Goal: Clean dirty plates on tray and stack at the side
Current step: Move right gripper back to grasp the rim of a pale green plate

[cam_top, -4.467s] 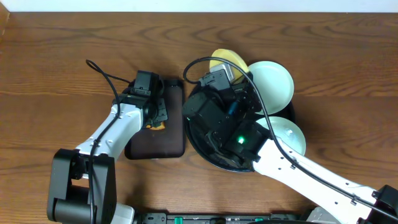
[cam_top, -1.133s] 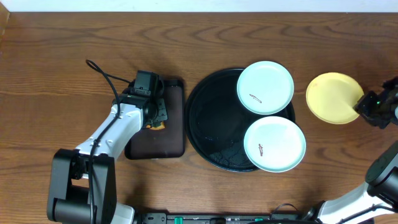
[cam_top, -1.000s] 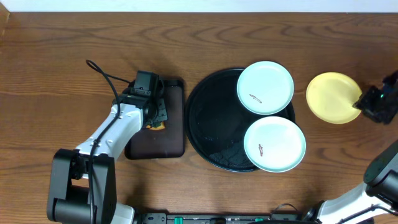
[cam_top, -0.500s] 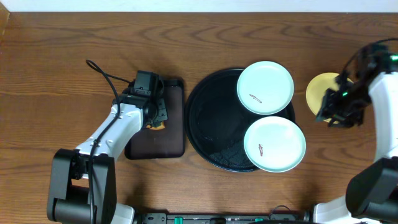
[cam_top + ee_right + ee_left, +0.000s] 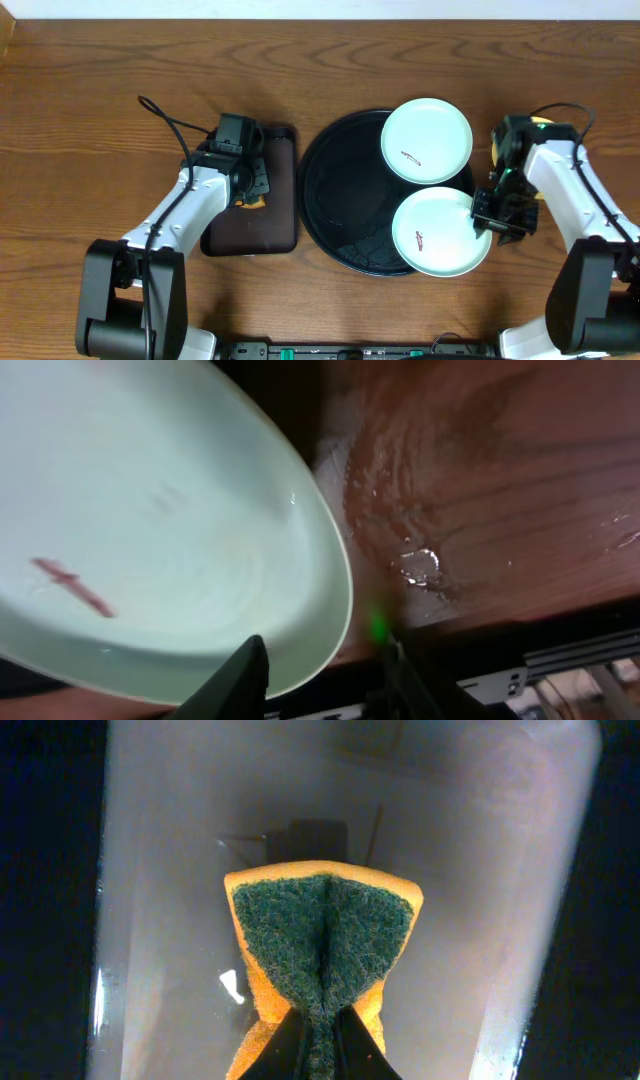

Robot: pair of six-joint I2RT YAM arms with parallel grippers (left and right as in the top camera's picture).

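1. Your right jaws stand released around the rim of the near plate (image 5: pixel 441 232), which lies at the tray (image 5: pixel 330 190) edge; close them squarely on it.
2. Your left jaws clench the sponge (image 5: pixel 320 945); hold it ready.

The left half of the tray (image 5: pixel 335 190) is bare and open from above; its right side is crowded by the far mint plate (image 5: pixel 427 140) and the near mint plate (image 5: pixel 440 232), almost touching; the right gripper (image 5: pixel 487 218) stands at that near one's right rim; the right arm (image 5: pixel 560 185) covers most of the yellow plate (image 5: pixel 496 150); the far strip of desk (image 5: pixel 320 50) is open.
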